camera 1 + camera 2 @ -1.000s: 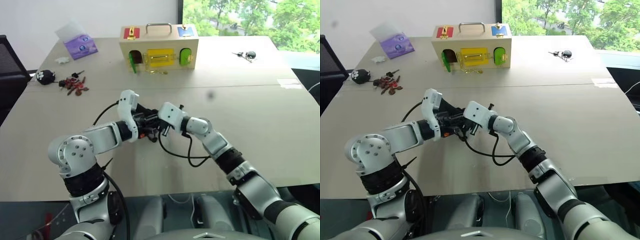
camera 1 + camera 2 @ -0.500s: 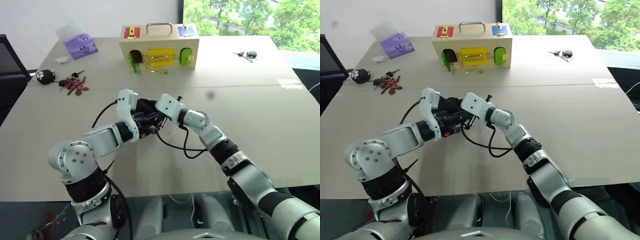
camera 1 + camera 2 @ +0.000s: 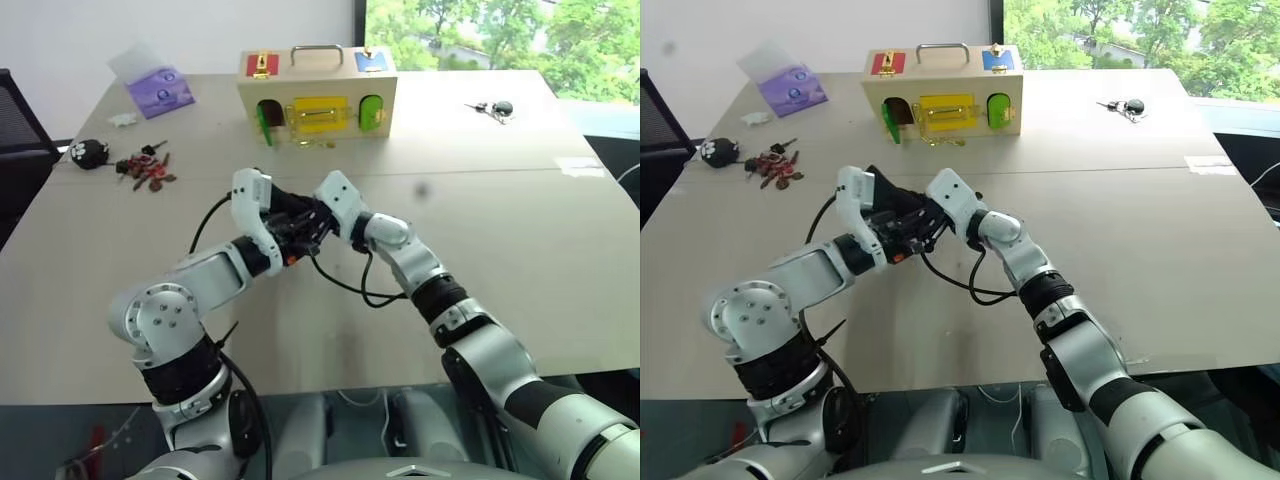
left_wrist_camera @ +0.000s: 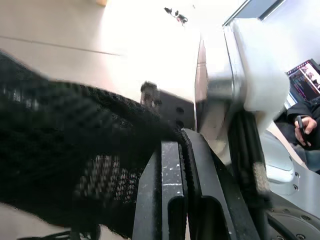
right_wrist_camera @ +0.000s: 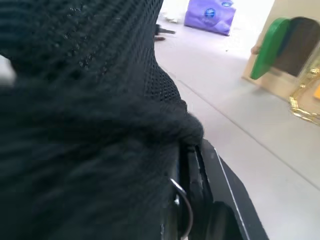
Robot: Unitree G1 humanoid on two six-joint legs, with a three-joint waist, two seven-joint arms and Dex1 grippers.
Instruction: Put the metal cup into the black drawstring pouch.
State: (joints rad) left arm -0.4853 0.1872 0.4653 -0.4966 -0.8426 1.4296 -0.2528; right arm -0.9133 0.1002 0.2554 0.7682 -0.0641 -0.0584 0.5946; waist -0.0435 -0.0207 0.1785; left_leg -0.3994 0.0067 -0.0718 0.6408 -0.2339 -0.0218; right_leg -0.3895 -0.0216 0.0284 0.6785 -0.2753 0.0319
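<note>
- Black drawstring pouch [image 3: 290, 215] held up off the table [image 3: 520, 230], in front of the wooden lock box [image 3: 317, 95], bunched between both grippers.
- Left gripper [image 4: 186, 150] pressed together, pinching the pouch's mesh fabric at its fingertips.
- Right gripper [image 5: 192, 165] buried under black mesh; fingers look close together with fabric at their tips, yet hard to tell whether clamped or loosening.
- Metal cup not made out anywhere; pouch folds and gripper housings hiding whatever sits inside.
- Plush keychain [image 3: 90, 152] and red bits [image 3: 150, 170] far left of the lock box.
</note>
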